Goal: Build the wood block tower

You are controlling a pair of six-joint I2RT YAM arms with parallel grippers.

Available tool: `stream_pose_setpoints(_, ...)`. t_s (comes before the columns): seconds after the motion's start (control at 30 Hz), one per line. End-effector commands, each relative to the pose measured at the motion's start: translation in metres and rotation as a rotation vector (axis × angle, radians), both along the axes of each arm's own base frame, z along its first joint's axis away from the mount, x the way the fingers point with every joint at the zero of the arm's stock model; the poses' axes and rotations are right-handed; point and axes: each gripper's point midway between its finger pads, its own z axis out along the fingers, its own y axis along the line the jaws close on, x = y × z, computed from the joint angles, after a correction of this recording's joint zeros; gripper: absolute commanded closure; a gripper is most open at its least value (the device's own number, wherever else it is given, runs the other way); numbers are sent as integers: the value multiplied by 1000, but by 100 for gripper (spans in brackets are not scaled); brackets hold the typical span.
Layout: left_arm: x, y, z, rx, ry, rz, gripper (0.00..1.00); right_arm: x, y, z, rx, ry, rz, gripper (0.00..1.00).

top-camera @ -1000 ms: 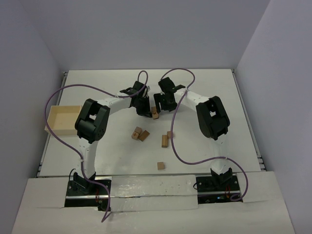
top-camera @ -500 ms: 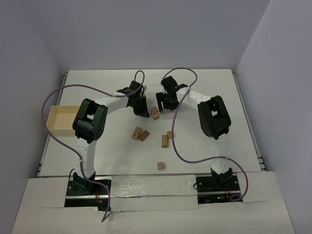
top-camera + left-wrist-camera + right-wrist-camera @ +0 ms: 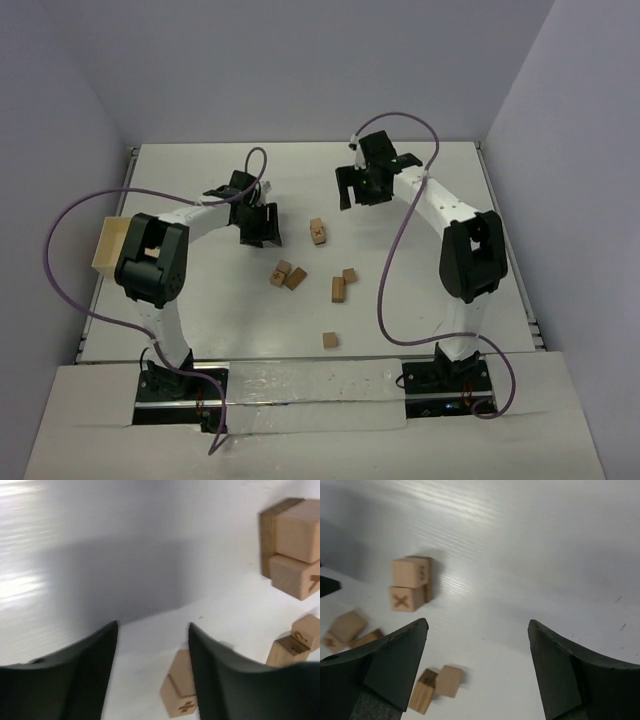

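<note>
The tower (image 3: 318,231) is a short tight cluster of tan wood blocks, one marked X, standing free mid-table; it also shows as the tower (image 3: 292,547) and the tower (image 3: 410,582). My left gripper (image 3: 262,232) is to its left, open and empty (image 3: 152,630); a loose block (image 3: 180,692) lies on the table below its right finger. My right gripper (image 3: 352,195) hovers behind and right of the tower, open wide with nothing in it (image 3: 477,625). Loose wood blocks lie nearer: a group of three, two more (image 3: 338,289), and a single cube (image 3: 328,340).
A pale shallow tray (image 3: 108,245) sits at the table's left edge, partly behind my left arm. Purple cables loop over both arms. White walls enclose the table on the left, back and right.
Both grippers have drawn away from the tower, the left one leftward, the right one back and to the right. Both jaws have opened wider, and the blocks stand alone.
</note>
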Motion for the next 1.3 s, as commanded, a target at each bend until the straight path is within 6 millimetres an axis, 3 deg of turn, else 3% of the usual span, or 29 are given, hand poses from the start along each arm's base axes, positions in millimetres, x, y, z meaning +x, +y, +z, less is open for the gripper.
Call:
stream_pose_setpoints(0.0, 12, 32, 35, -43, -115, -43, 1, -17, 31, 68, 90, -58, 72, 6)
stream_pose_setpoints(0.07, 15, 34, 56, -96, -170, -72, 1, -25, 47, 68, 84, -28, 82, 1)
stream_pose_setpoints(0.27, 25, 59, 115, -149, -349, -72, 1, -31, 85, 11, -5, 111, 72, 0)
stream_pose_setpoints(0.37, 21, 71, 130, -123, -425, -72, 1, -30, 94, -4, -53, 110, 79, 1)
stream_pose_setpoints(0.57, 11, 80, 137, -123, -462, -56, 1, -31, 104, -32, -129, 127, 91, 1)
stream_pose_setpoints(0.83, 7, 79, 147, -155, -480, -51, 1, -22, 107, -54, -164, 125, 92, 5)
stream_pose_setpoints(1.27, 8, 75, 155, -193, -480, -58, 1, -10, 112, -74, -186, 99, 155, 18)
